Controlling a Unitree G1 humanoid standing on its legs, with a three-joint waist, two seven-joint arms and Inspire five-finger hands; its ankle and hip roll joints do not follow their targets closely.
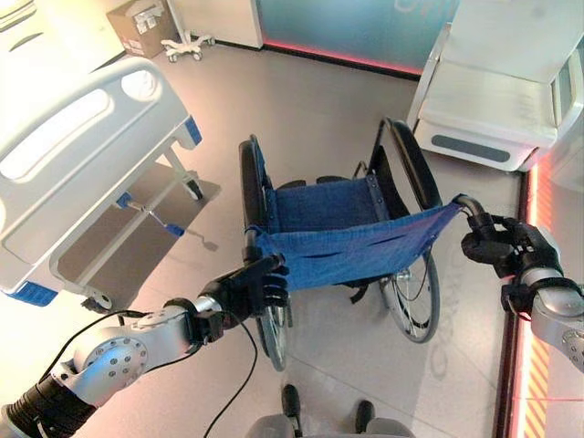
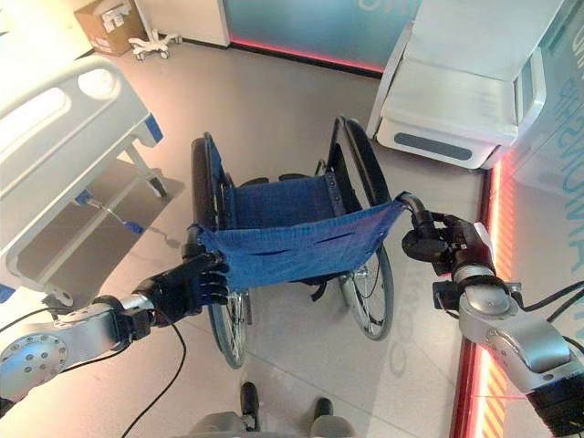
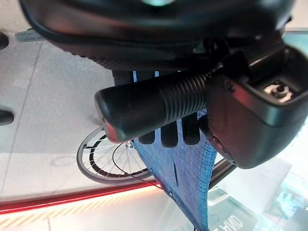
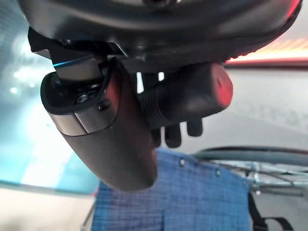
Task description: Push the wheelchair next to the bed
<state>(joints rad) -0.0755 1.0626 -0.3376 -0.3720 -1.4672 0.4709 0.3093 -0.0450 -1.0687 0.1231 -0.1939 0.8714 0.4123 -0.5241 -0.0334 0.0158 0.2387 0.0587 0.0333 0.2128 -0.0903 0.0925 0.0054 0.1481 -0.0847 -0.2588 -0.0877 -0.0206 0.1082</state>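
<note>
Left hand (image 3: 250, 110) closed around a black ribbed push handle (image 3: 144, 108), thumb on one side, fingers (image 3: 171, 137) curled behind it. Past the handle, blue fabric backrest (image 3: 187, 173) of the wheelchair, one spoked wheel (image 3: 113, 161) on the pale floor (image 3: 43, 96), near a red glowing strip (image 3: 72, 199).

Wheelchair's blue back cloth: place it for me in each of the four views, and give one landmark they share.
Left eye view: blue back cloth centre, stretched between left hand and right hand.
Right eye view: centre, slightly left.
Left wrist view: hanging beyond the gripped push handle.
Right wrist view: past the fingers.
Shared landmark: the wheelchair's spoked wheel.
</note>
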